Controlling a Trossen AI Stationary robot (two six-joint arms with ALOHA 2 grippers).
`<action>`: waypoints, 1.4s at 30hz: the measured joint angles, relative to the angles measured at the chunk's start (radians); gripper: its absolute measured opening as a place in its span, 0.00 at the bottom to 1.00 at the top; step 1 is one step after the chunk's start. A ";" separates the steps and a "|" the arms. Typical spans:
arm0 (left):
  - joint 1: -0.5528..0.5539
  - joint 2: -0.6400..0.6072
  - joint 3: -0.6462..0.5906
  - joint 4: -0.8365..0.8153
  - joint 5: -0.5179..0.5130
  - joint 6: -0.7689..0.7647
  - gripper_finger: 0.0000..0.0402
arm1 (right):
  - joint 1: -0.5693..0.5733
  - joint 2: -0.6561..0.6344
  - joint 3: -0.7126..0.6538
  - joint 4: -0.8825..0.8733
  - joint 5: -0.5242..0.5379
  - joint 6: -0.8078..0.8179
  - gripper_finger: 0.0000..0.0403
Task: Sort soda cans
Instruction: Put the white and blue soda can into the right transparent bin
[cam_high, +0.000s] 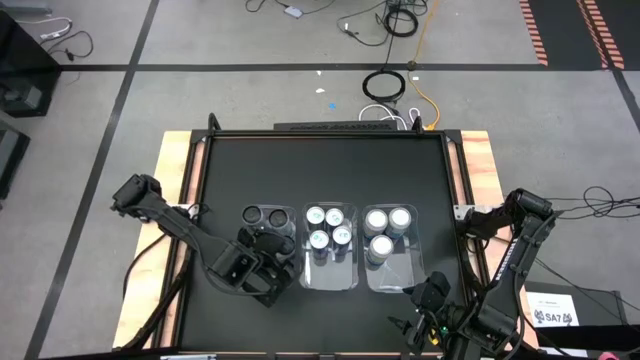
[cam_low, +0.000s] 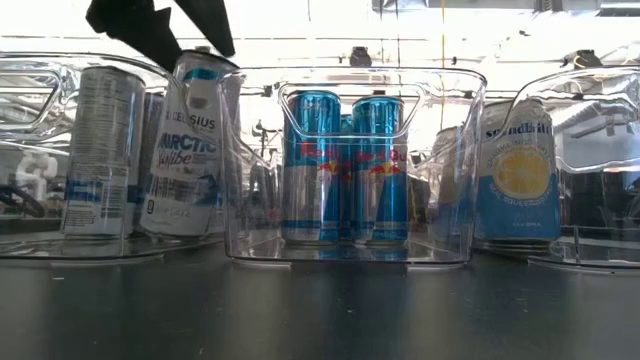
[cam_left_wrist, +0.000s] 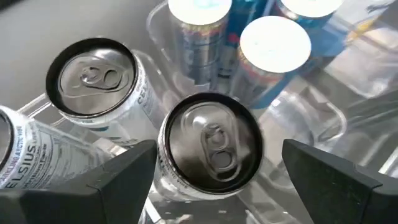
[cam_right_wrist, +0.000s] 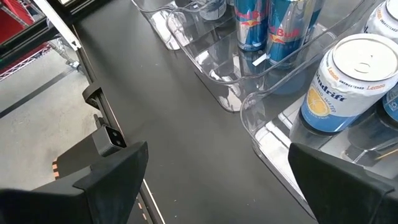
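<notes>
Three clear bins stand side by side on the black table. The left bin holds silver Celsius cans with dark tops. My left gripper hovers over that bin's near part, open, with one finger on either side of a Celsius can. That can stands tilted in the low view, under the gripper. The middle bin holds blue-and-silver cans. The right bin holds white-topped lemon cans. My right gripper waits open near the table's near right corner. My left gripper comes at the tilted Celsius can from above. One finger lies close against the can's upper wall, and I cannot tell whether it touches. The other finger stands clear of the can. The can's base rests in the bin.
The right bin's near part is bare. Open black table lies beyond the bins and left of them. A raised frame borders the table. Cables lie on the floor past the far edge.
</notes>
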 joint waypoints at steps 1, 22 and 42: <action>0.000 -0.007 0.006 -0.002 0.001 0.004 0.89 | 0.000 0.000 0.000 0.001 0.000 0.000 0.95; -0.041 -0.244 0.050 -0.084 -0.007 -0.001 0.89 | 0.002 0.000 0.001 0.075 -0.175 0.039 0.95; -0.301 -0.123 0.051 0.225 -0.065 0.078 0.89 | 0.048 -0.002 0.234 -0.393 -0.560 0.458 0.94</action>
